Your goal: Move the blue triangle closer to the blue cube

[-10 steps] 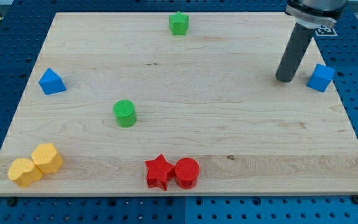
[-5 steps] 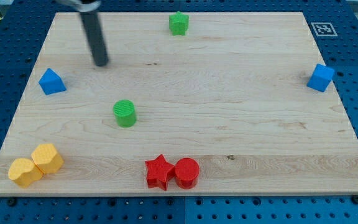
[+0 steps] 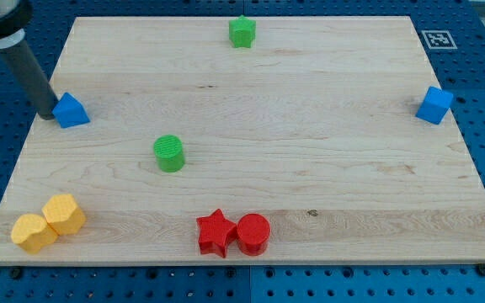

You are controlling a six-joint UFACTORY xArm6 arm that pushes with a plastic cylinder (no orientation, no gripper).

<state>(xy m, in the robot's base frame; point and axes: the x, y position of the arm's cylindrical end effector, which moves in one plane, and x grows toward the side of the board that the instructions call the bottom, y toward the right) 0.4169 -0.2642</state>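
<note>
The blue triangle [image 3: 71,110] lies near the board's left edge. My tip [image 3: 46,113] stands right at its left side, touching or nearly touching it. The blue cube [image 3: 434,105] sits far across the board at the view's right edge, at about the same height in the view. The dark rod rises from the tip up to the view's top left corner.
A green star [image 3: 242,32] sits at the top middle and a green cylinder [image 3: 169,153] left of centre. Two yellow blocks [image 3: 48,222] lie at the bottom left. A red star [image 3: 215,232] and a red cylinder [image 3: 253,234] touch at the bottom middle.
My tip has swept from beside the blue cube at the right, across the board's top, down to the blue triangle's left side. No block has visibly moved.
</note>
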